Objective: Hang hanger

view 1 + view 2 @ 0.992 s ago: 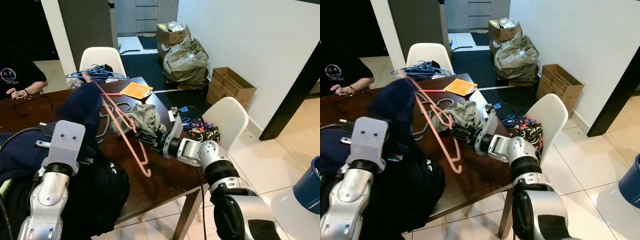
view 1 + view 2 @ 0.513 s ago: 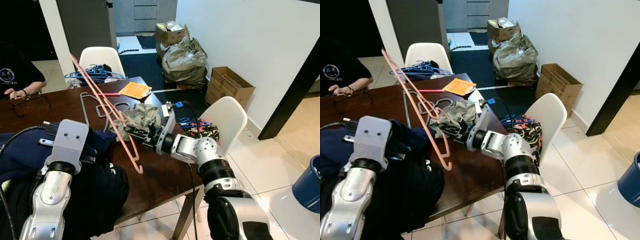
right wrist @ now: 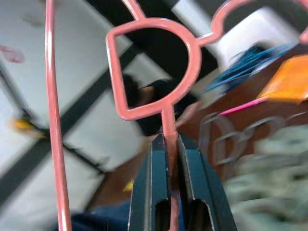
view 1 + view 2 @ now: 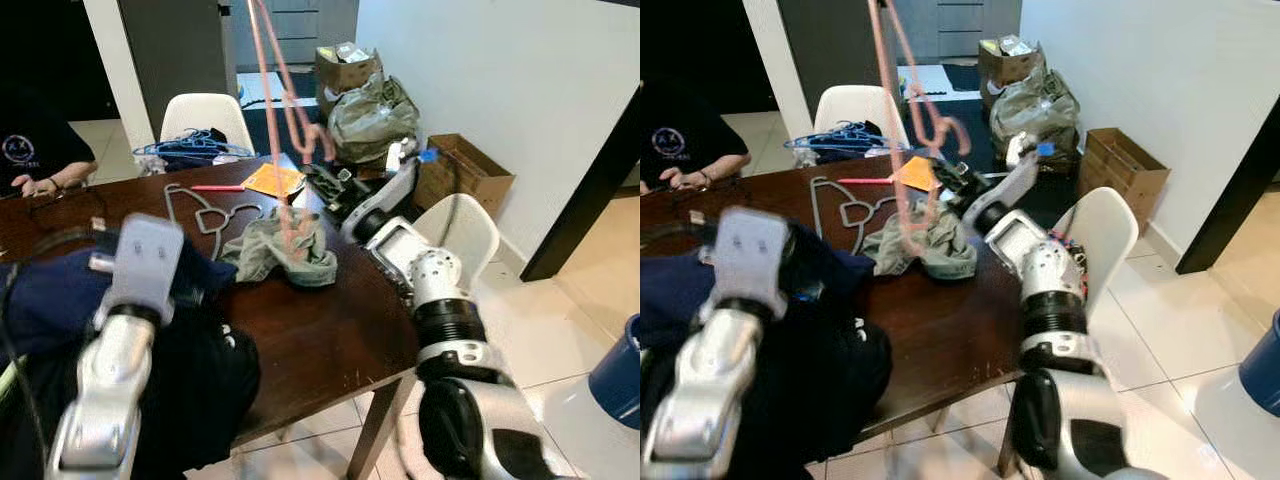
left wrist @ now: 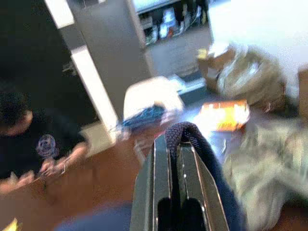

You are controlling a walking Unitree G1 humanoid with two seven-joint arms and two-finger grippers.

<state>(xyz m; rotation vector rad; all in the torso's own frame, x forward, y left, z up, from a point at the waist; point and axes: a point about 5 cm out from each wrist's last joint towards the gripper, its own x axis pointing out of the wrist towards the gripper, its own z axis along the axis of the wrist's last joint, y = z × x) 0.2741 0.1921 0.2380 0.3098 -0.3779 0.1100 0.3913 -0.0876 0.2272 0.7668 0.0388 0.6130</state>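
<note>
My right gripper (image 3: 168, 142) is shut on one shoulder of a pink wire hanger (image 3: 167, 118). It holds the hanger (image 4: 295, 125) high over the far side of the dark wooden table (image 4: 330, 330), with the frame reaching past the top of the head view. My left gripper (image 5: 174, 140) is shut on a fold of a navy garment (image 5: 185, 131). That garment (image 4: 50, 300) lies bunched at the table's near left, under my left arm (image 4: 140, 275).
A grey-green cloth (image 4: 285, 250), grey hangers (image 4: 200, 212) and an orange packet (image 4: 272, 180) lie on the table. Blue hangers (image 4: 190, 150) rest on the far white chair. A person (image 4: 30, 150) sits at far left. Another white chair (image 4: 462, 228), boxes (image 4: 462, 168) and a blue bin (image 4: 615, 370) stand to the right.
The pink hanger came free of the navy garment, and my right arm swung it up from low over the table to high above the far side. My left arm stayed low with the garment.
</note>
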